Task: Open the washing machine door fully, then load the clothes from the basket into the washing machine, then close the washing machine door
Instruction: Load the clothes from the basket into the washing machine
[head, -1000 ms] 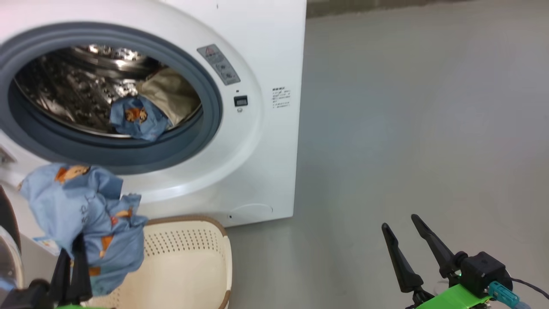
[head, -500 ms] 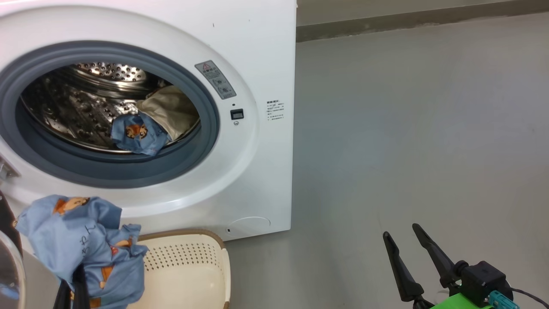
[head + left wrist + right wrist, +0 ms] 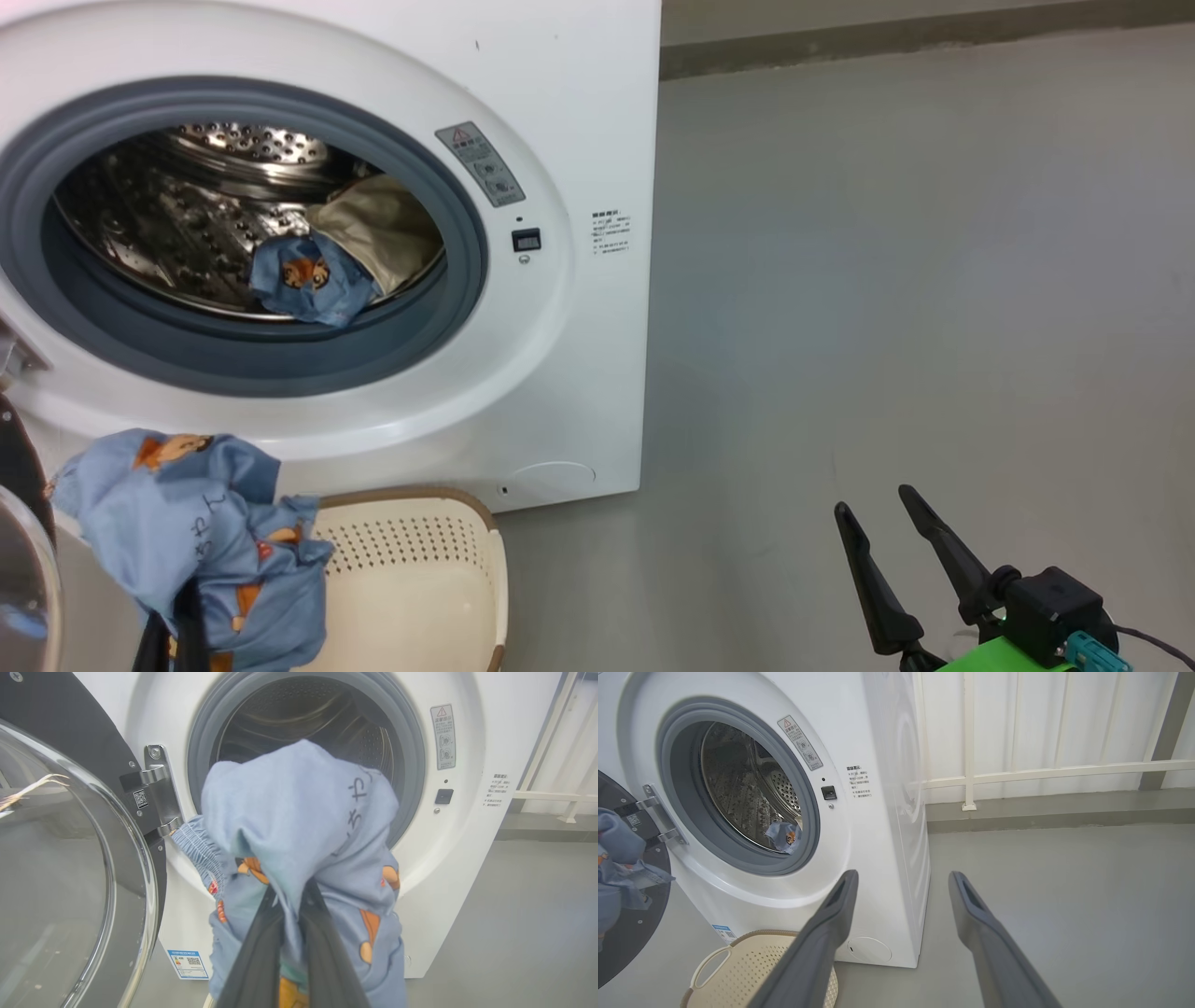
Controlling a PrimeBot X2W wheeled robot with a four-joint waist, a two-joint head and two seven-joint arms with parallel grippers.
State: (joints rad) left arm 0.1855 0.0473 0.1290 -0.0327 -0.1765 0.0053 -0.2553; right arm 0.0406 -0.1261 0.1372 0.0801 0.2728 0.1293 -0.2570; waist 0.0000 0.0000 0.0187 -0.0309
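The light blue denim-like garment with orange cartoon patches [image 3: 299, 826] hangs bunched from my left jaws, which are clamped on its folds with the dark fingers [image 3: 254, 956] buried in cloth. It is in front of and below the mouth of the big white front-loading washing machine [image 3: 579, 112]. I'd lift until the drooping hem clears the grey rubber gasket [image 3: 233, 359]. Then I'd reach deep into the perforated steel drum [image 3: 159, 205], beside the blue piece [image 3: 308, 280] and cream-beige piece [image 3: 383, 224], and release only past the lip so nothing trails out. The round glass-windowed door [image 3: 56, 858] stands open on my left. The cream perforated plastic basket [image 3: 401, 493] sits below. My right jaws are spread wide and empty, well aside.
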